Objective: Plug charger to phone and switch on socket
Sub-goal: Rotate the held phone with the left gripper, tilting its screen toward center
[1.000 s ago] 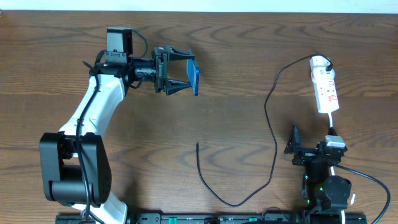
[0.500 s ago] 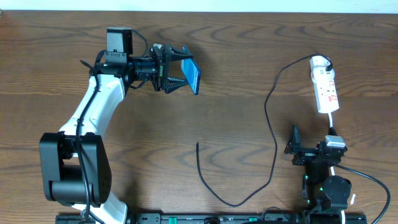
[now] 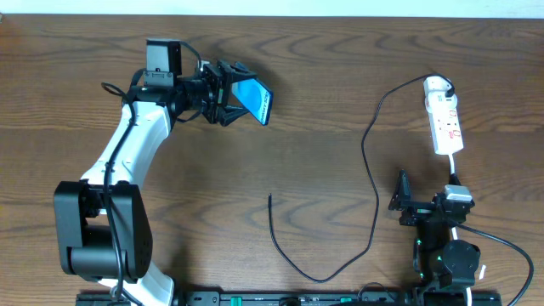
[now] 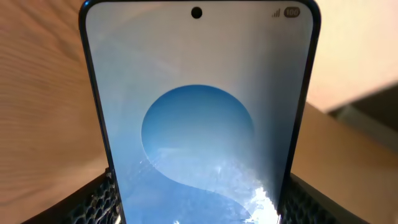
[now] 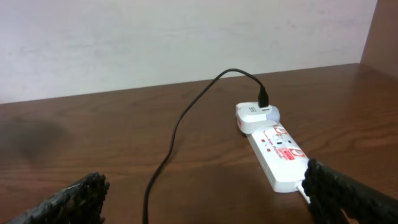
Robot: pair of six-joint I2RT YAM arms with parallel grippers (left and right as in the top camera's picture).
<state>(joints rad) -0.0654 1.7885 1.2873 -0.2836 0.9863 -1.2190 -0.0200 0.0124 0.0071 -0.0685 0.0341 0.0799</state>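
Note:
My left gripper (image 3: pixel 231 100) is shut on the phone (image 3: pixel 253 99), which it holds above the table at the upper left, tilted with its blue screen facing up. The phone fills the left wrist view (image 4: pixel 199 118) between the two fingers. The charger cable (image 3: pixel 371 183) runs from the socket (image 3: pixel 444 119) at the right down across the table; its plug tip (image 3: pixel 270 198) lies free near the middle. My right gripper (image 3: pixel 401 202) is open and empty at the lower right, near the socket (image 5: pixel 278 152). The cable also shows in the right wrist view (image 5: pixel 177 134).
A white adapter (image 5: pixel 257 115) sits plugged in the socket's far end. The socket's white cord (image 3: pixel 455 174) runs down toward the right arm base. A pale wall stands behind the table's far edge.
My left gripper has rotated the phone from edge-on to tilted with its screen turned upward. The right arm, cable and socket have not moved.

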